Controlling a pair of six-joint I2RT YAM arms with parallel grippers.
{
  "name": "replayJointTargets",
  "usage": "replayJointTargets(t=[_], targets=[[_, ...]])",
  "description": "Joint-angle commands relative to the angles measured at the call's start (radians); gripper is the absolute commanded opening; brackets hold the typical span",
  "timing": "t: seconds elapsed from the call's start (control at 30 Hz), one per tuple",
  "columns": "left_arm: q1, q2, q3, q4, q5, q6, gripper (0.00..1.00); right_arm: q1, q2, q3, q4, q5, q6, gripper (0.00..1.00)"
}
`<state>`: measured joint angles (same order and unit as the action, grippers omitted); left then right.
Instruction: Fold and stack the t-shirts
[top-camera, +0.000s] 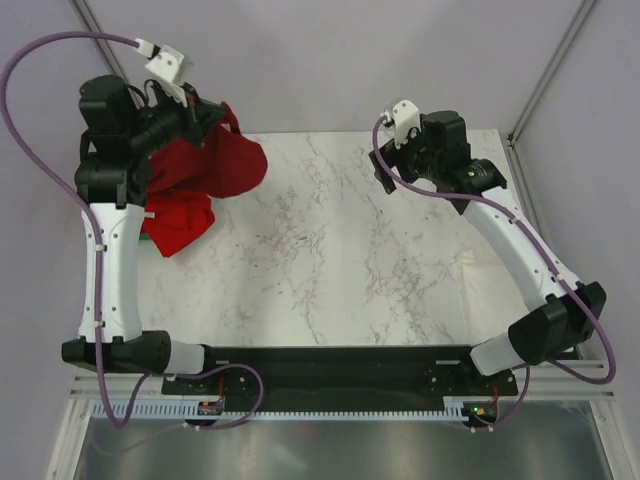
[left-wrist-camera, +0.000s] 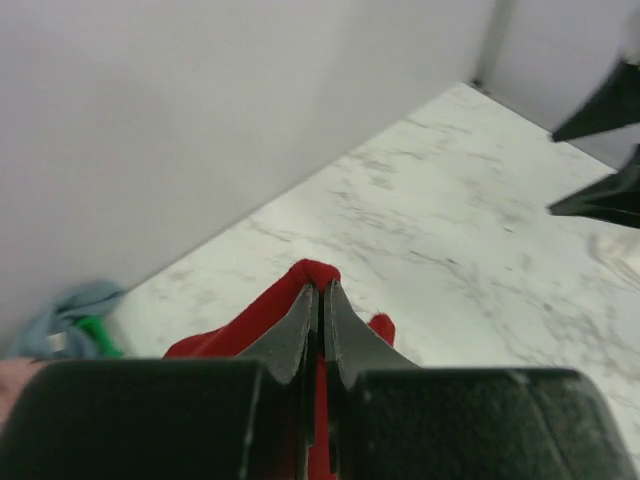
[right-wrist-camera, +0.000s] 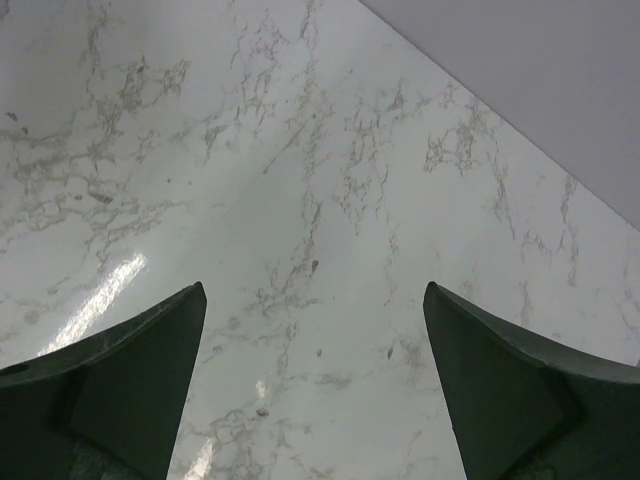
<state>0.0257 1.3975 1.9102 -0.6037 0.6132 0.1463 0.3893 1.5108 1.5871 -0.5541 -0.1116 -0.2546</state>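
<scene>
Left claw (left-wrist-camera: 321, 290) pressed shut on a peaked fold of soft red cloth t-shirt (top-camera: 225, 165), held up over the far-left corner of the white, grey-veined marble-look worktop (top-camera: 350, 250).

Draped in rumpled folds beneath the dark tapered fingers (left-wrist-camera: 290, 335), darker crimson up top, brighter red where bunched low by the left edge. Right claw (right-wrist-camera: 314, 290) spread wide, with dark wedge-shaped tips over glossy veined stone at the far right, well apart from the shirt. Crumpled light blue cloth (left-wrist-camera: 80, 305) touching a green t-shirt, tucked against the matte grey wall (left-wrist-camera: 200, 120).
</scene>
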Motion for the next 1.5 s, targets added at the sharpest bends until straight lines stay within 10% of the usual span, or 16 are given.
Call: replayJointTargets(t=[0.0, 0.5, 0.77, 1.47], targets=[[-0.118, -0.070, -0.075, 0.055, 0.131, -0.048, 0.07, 0.005, -0.081, -0.091, -0.003, -0.036, -0.113, 0.98], [-0.438, -0.086, -0.286, 0.033, 0.181, -0.085, 0.05, 0.042, -0.274, -0.182, -0.061, -0.080, -0.147, 0.98], [-0.357, 0.058, 0.214, 0.152, -0.312, 0.234, 0.02, 0.023, -0.366, -0.303, -0.061, -0.059, -0.144, 0.98], [-0.451, 0.175, 0.616, 0.321, -0.079, 0.027, 0.02, -0.033, -0.437, -0.418, -0.036, -0.066, -0.138, 0.98]])
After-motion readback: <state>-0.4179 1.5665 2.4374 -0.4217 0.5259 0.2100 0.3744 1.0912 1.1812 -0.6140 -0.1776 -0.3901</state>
